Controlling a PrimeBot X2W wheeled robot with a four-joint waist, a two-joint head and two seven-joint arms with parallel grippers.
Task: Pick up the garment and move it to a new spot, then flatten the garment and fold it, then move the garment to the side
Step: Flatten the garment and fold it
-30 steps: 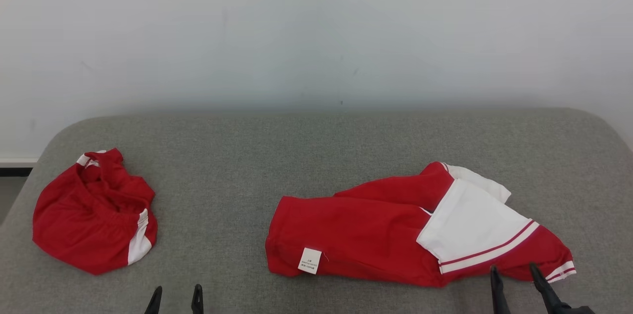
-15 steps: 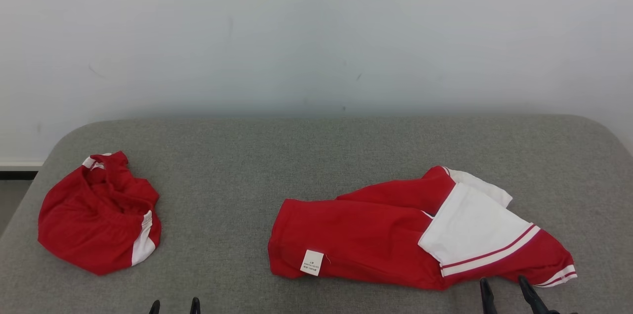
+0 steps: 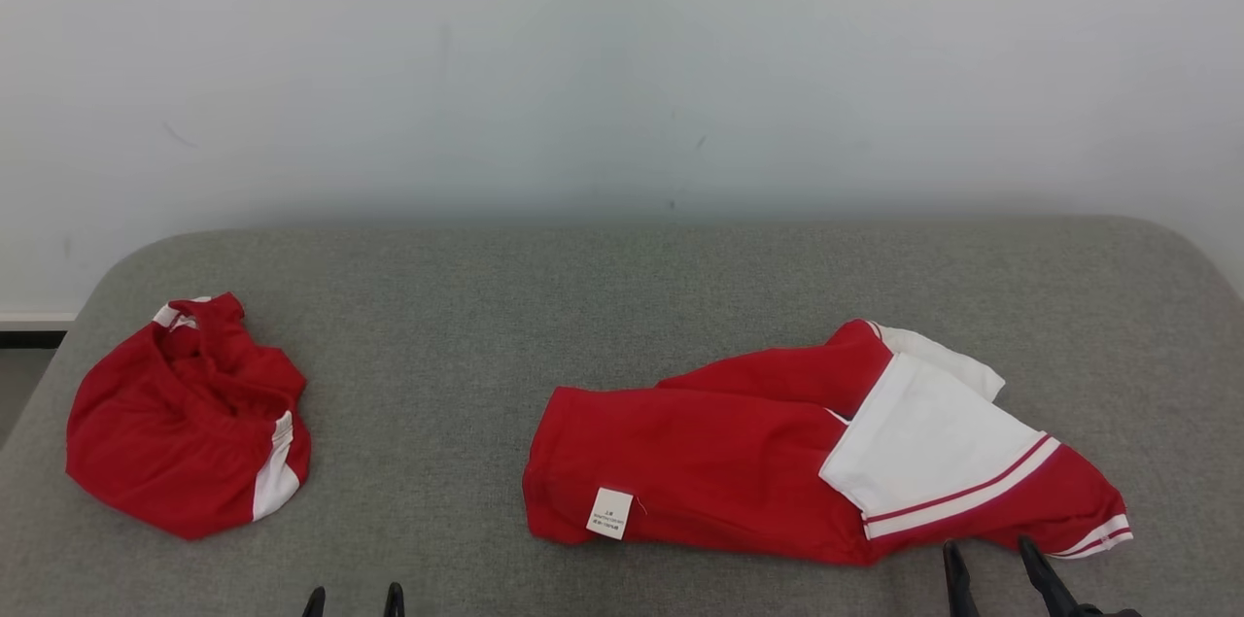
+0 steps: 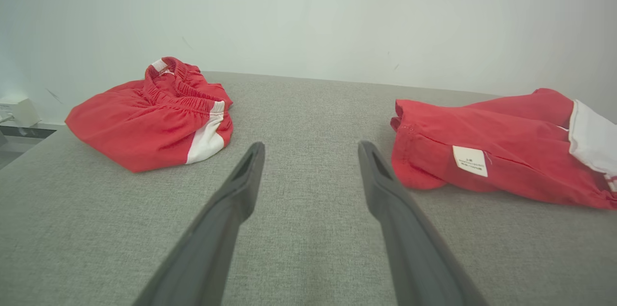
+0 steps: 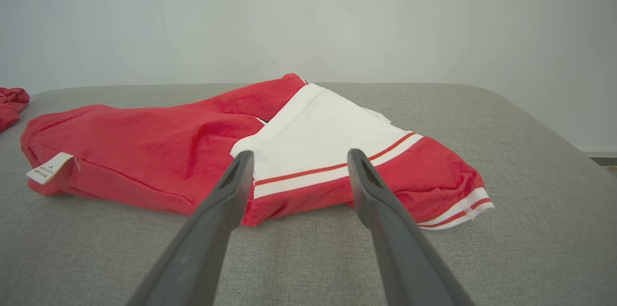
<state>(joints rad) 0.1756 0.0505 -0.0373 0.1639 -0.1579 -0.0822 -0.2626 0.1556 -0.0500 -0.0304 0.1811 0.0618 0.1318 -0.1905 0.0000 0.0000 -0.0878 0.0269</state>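
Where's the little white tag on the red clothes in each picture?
Head view: white tag low, just left of centre.
Left wrist view: tag at the right.
Right wrist view: tag at far left.
Shared landmark: crumpled red bundle, left of the tag in all three.

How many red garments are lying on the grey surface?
2. A crumpled red bundle lies at the left side of the grey surface. A longer red-and-white garment with a white label lies right of centre. Nothing seems hidden.
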